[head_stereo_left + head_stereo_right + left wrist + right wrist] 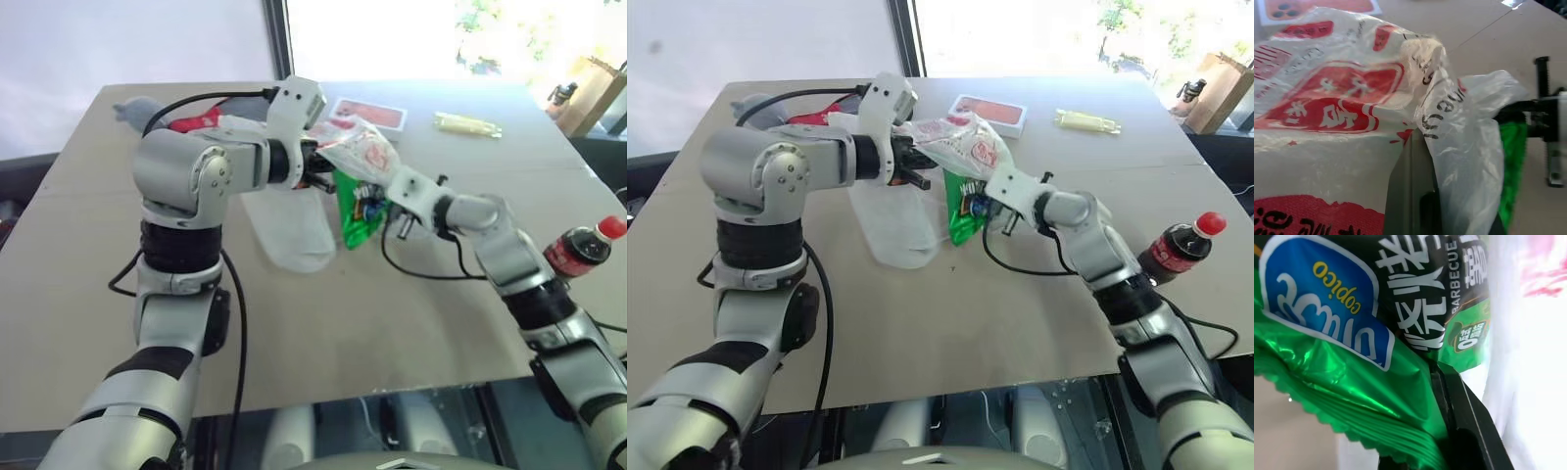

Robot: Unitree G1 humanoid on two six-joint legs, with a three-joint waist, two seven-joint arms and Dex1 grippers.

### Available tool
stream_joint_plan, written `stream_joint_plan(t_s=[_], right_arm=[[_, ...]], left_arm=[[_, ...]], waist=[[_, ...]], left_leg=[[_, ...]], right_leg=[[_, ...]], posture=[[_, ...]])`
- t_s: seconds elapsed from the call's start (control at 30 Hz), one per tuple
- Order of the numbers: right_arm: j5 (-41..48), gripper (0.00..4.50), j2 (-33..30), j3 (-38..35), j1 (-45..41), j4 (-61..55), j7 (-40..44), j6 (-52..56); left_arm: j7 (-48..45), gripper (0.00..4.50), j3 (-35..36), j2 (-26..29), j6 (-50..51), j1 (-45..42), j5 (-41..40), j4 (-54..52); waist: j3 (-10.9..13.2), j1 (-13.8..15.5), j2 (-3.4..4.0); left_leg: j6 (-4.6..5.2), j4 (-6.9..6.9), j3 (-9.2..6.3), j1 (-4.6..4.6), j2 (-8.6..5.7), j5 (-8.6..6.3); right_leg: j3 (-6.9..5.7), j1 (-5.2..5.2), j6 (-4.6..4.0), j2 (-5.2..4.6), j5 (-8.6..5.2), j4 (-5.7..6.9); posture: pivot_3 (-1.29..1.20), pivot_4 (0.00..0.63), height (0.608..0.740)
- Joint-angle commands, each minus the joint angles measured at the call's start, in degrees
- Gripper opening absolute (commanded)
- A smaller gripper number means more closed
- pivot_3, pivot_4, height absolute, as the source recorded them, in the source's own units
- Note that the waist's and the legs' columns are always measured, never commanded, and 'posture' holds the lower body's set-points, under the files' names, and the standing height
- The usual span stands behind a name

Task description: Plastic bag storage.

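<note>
Bag: the large, thin, crinkly translucent-white plastic bag printed with red panels and lettering is held up above the middle of the flat grey-brown table point(921, 323); its pale lower part hangs down and rests on the tabletop.
Left gripper: the left gripper point(913, 162) is closed tight on a bunched fold of the bag near its top.
Right gripper: the right gripper point(978, 203) is clamped shut on the small shiny green foil snack packet point(963, 217), which is carried right against the bag's side.
Done so far: the bag has been gathered off the table at one end and the packet is in hand; it cannot be told whether the bag's mouth is open.
Left to do: judging by the task, the packet is not yet seen inside the bag, and the bag is neither folded nor put away.
Surroundings: a red-topped cola bottle point(1178, 245), a flat red-and-white box point(989, 114) and a pale yellow wrapped strip point(1087, 120) lie well apart on the table.
</note>
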Motion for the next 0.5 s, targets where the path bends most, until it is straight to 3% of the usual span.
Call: stream_joint_plan(t_s=[0.03,0.07,0.17,0.27,0.33,0.5], right_arm=[[2.66,0.59,7.19,-0.78,-5.55,6.99,-1.80,-3.71],[2.42,0.83,8.39,-0.72,-6.39,9.02,-2.43,-4.81],[2.39,2.21,12.58,-3.32,-8.19,14.05,-8.77,-9.43],[-0.02,3.77,11.85,-4.85,-5.99,9.80,-14.54,-10.41],[0.22,4.43,10.98,-5.32,-2.92,4.19,-14.91,-8.11],[8.06,4.43,7.25,-6.45,8.37,-22.17,-5.80,4.13]], left_arm=[[1.96,0.00,5.63,-4.31,4.55,-2.65,-1.74,-1.22],[2.65,0.00,6.60,-5.27,5.35,-2.72,-1.71,-1.25],[4.80,0.00,11.10,-8.30,5.94,-1.94,-2.93,-1.09],[6.16,0.00,13.27,-8.93,5.94,-0.76,-2.24,-1.31],[7.32,0.00,14.45,-9.23,5.42,-0.08,-1.27,-0.62],[8.11,0.00,15.53,-9.16,-0.53,2.31,-1.20,0.57]], waist=[[0.00,-0.01,0.00],[0.00,-0.06,0.01],[0.02,0.18,0.03],[0.02,0.59,0.03],[0.01,0.91,0.03],[0.02,0.75,0.03]], left_leg=[[0.00,-0.02,0.00,-0.02,0.00,0.00],[-0.05,-0.03,-0.01,-0.03,0.00,0.03],[-0.25,-0.12,0.05,-0.11,-0.01,0.15],[-0.31,-0.06,-0.03,-0.44,-0.04,0.18],[-0.36,0.09,-0.15,-0.90,-0.11,0.21],[-0.38,0.07,-0.17,-0.99,-0.14,0.23]], right_leg=[[-0.01,-0.02,0.00,0.00,0.00,0.00],[-0.01,-0.04,0.00,0.00,0.00,0.01],[0.05,-0.21,-0.01,-0.01,0.01,0.03],[-0.06,-0.43,-0.01,-0.09,0.01,0.00],[-0.20,-0.72,0.01,-0.18,0.03,0.02],[-0.20,-0.82,0.01,-0.18,0.03,0.03]], posture=[[0.00,0.150,0.740],[0.00,0.150,0.740],[0.00,0.150,0.740],[0.00,0.150,0.740],[0.00,0.150,0.740],[0.00,0.150,0.740]])
